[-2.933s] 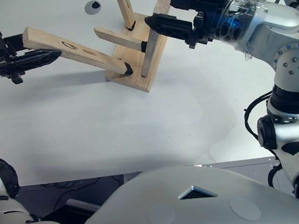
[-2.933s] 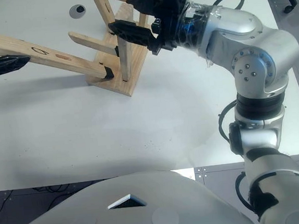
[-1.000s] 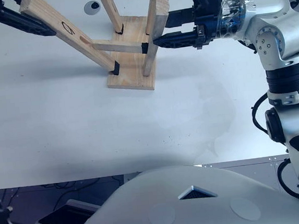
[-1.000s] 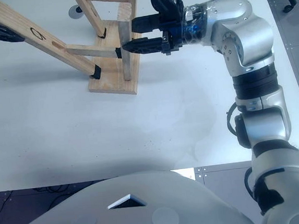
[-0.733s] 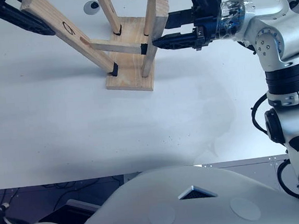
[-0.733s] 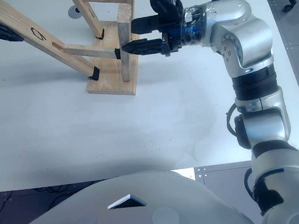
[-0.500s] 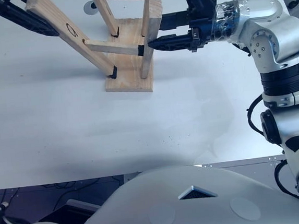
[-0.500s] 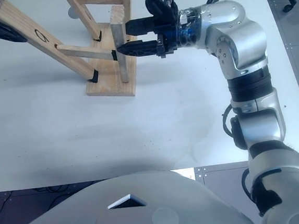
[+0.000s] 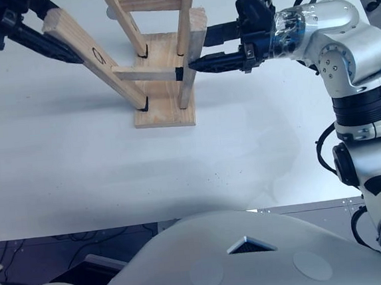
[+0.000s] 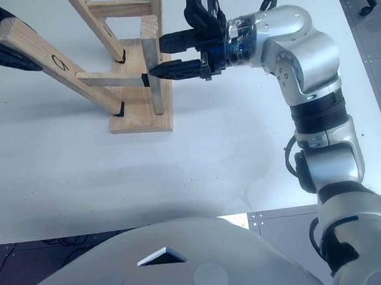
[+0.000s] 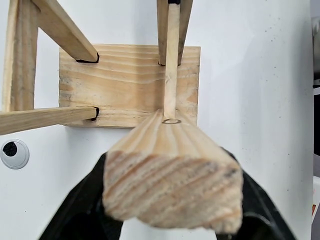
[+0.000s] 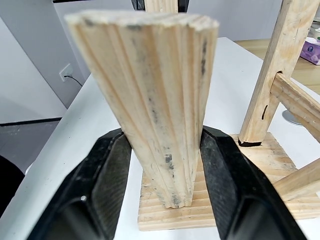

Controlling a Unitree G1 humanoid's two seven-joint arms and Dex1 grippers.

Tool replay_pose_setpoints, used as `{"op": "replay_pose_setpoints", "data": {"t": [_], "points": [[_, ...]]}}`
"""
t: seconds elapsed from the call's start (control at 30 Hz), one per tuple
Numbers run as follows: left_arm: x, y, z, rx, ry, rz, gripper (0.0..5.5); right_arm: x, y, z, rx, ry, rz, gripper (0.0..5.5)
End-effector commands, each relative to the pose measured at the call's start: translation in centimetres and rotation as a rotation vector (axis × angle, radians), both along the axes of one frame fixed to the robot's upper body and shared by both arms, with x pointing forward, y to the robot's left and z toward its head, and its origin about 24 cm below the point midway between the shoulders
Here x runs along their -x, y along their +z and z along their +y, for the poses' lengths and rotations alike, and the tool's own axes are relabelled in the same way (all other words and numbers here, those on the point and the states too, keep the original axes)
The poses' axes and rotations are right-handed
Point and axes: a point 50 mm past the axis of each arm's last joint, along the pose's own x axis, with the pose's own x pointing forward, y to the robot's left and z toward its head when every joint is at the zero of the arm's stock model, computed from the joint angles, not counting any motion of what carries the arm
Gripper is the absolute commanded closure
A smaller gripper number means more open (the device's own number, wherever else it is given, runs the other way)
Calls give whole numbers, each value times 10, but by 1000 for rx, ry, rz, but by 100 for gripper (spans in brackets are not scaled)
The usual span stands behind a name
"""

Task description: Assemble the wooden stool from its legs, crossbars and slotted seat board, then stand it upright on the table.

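the wooden stool [image 9: 154, 72] is sitting upside down toward the far middle of the table [image 9: 79, 172], with its slotted seat board [image 9: 165, 115] lying flat on the white surface and all four legs pointing up out of the slots. the near left leg [image 9: 100, 64] is leaning outward toward the robot's left, while the near right leg [image 9: 189, 62] is standing close to upright. a short crossbar [image 9: 146, 72] is running between these two, and another crossbar [image 9: 151, 0] is joining the two far legs higher up.

the left gripper [image 9: 60, 30] is reaching in from the left side and is gripping the free top end of the leaning leg, with a dark finger [image 11: 75, 205] pressing on each side of the wood. the right gripper [image 9: 199, 48] is coming in from the right and is clamping the near right leg partway up, its pads [image 12: 107, 185] sitting flat against opposite faces of that leg.

a small round grommet [image 11: 11, 152] is lying in the tabletop just beside a far corner of the seat board.
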Motion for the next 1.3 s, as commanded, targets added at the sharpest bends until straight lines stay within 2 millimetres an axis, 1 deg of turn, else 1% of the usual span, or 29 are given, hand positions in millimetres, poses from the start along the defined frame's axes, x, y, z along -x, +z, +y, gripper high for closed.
{"op": "replay_pose_setpoints", "data": {"t": [0.03, 0.2, 0.27, 0.33, 0.37, 0.4, 0.5, 0.6, 0.77, 0.87, 1.0, 1.1, 1.17, 1.2, 1.27, 1.3], "points": [[31, -77, -24, -6, -198, 354, 349, 15, -23, 17, 75, 66, 36, 345], [51, -110, -17, 10, -246, 366, 349, 22, -38, 21, 128, 67, 35, 345], [56, -117, -18, 51, -234, 375, 349, 23, -40, 21, 131, 60, 38, 345], [57, -118, -18, 92, -216, 364, 349, 23, -40, 20, 129, 53, 42, 345], [54, -116, -19, 109, -205, 350, 349, 23, -40, 19, 128, 50, 43, 309], [52, -114, -18, 128, -192, 332, 313, 23, -40, 19, 127, 52, 45, 296], [43, -96, -13, 199, -132, 269, 249, 25, -37, 18, 128, 72, 47, 230], [42, -84, -2, 213, -87, 203, 217, 25, -36, 16, 138, 78, 41, 189], [38, -68, 18, 253, 15, 122, 217, 27, -36, 14, 146, 75, 42, 189], [34, -55, 26, 339, 84, 70, 217, 25, -35, 13, 134, 64, 49, 189], [30, -39, 30, 404, 75, -10, 217, 24, -38, 9, 134, 43, 61, 189], [27, -28, 36, 391, 97, -63, 217, 28, -41, 8, 142, 46, 76, 189], [28, -25, 51, 359, 163, -84, 217, 29, -43, -1, 161, 40, 74, 189], [30, -25, 60, 346, 211, -90, 217, 28, -40, -7, 164, 25, 70, 189], [39, -31, 76, 362, 304, -62, 217, 32, -36, -17, 154, 0, 82, 189], [43, -37, 82, 375, 356, -55, 217, 35, -37, -22, 160, -4, 93, 189]]}}
